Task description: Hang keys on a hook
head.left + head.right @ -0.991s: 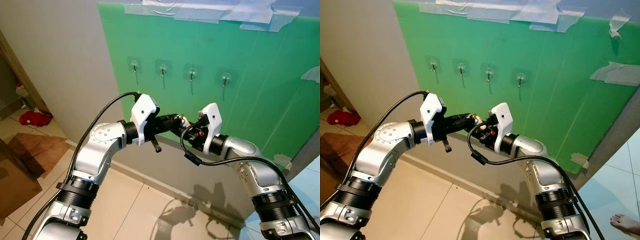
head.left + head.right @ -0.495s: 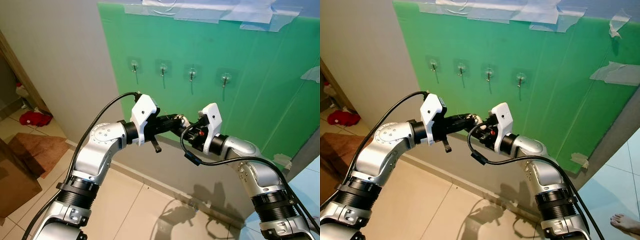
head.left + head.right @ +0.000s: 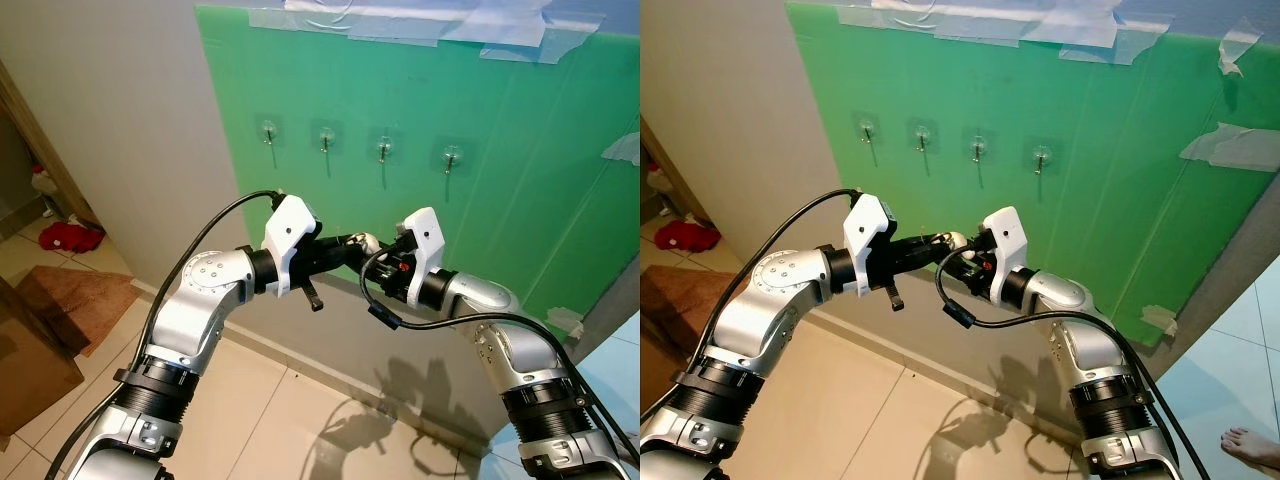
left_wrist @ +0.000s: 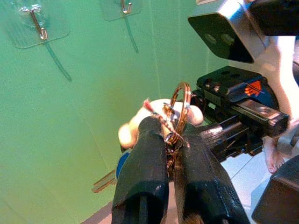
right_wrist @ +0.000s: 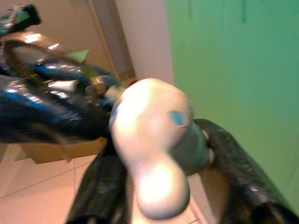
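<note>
Left gripper [image 4: 168,140] clamped on keys [image 4: 180,109], right gripper [image 5: 159,154] around charm [image 5: 152,140]

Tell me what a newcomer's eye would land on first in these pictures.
The two grippers meet in mid-air before a green board: the left gripper is shut on a key ring, while the right gripper holds its white plush charm. Above them, four hooks sit in a row on the board, all bare. At the floor's left lies a red cloth.
</note>
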Motion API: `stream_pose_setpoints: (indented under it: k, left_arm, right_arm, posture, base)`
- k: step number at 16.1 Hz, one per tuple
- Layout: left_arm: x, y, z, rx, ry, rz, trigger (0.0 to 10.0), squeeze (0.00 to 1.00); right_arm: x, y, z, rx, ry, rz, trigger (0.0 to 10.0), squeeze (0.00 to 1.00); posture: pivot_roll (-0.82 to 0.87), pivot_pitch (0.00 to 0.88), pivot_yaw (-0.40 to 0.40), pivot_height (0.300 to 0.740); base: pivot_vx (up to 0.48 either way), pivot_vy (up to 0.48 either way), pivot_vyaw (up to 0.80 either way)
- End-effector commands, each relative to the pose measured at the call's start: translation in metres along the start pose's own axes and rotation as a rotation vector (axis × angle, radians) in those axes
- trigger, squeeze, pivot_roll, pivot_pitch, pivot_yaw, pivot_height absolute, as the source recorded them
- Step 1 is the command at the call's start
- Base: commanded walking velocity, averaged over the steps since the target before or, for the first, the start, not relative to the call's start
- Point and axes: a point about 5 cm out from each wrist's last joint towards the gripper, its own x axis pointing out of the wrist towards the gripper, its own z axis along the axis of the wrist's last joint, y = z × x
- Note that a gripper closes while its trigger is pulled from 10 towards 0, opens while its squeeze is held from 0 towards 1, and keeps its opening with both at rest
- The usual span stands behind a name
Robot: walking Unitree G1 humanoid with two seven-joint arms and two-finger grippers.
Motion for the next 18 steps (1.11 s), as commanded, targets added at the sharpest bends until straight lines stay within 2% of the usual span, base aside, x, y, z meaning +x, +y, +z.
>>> stream_pose_setpoints:
  k: [1,12,15,16,17,18]
  left_arm:
    - [0.002,-0.009,-0.013,-0.025,0.057,-0.062,0.0,0.0]
    - [0.0,-0.007,-0.014,-0.023,0.057,-0.051,0.0,0.0]
    - [0.0,-0.006,-0.015,-0.025,0.066,-0.051,0.0,0.0]
    - [0.0,-0.005,-0.016,-0.025,0.069,-0.046,0.0,0.0]
    - [-0.001,-0.003,-0.017,-0.024,0.075,-0.035,0.0,0.0]
    - [-0.001,-0.001,-0.017,-0.024,0.076,-0.027,0.0,0.0]
  right_arm:
    - [-0.003,-0.011,0.023,-0.046,-0.09,-0.062,10.0,1.0]
    - [-0.007,-0.009,0.021,-0.049,-0.085,-0.04,10.0,1.0]
    - [-0.008,-0.004,0.025,-0.069,-0.096,-0.008,10.0,1.0]
    - [-0.009,-0.002,0.026,-0.073,-0.097,0.004,10.0,0.4]
    - [-0.009,0.0,0.027,-0.079,-0.094,0.013,10.0,0.0]
    - [-0.01,0.0,0.027,-0.081,-0.094,0.012,10.0,0.0]
  posture:
    - [-0.08,0.0,0.071,0.74]
    - [-0.08,0.0,0.072,0.74]
    - [-0.08,0.0,0.072,0.74]
    - [-0.08,0.0,0.072,0.74]
    - [-0.08,0.0,0.075,0.74]
    - [-0.08,0.0,0.074,0.74]
  base:
    - [0.0,0.0,0.0]
    - [0.0,0.0,0.0]
    - [0.0,0.0,0.0]
    - [0.0,0.0,0.0]
    - [0.0,0.0,0.0]
    - [0.0,0.0,0.0]
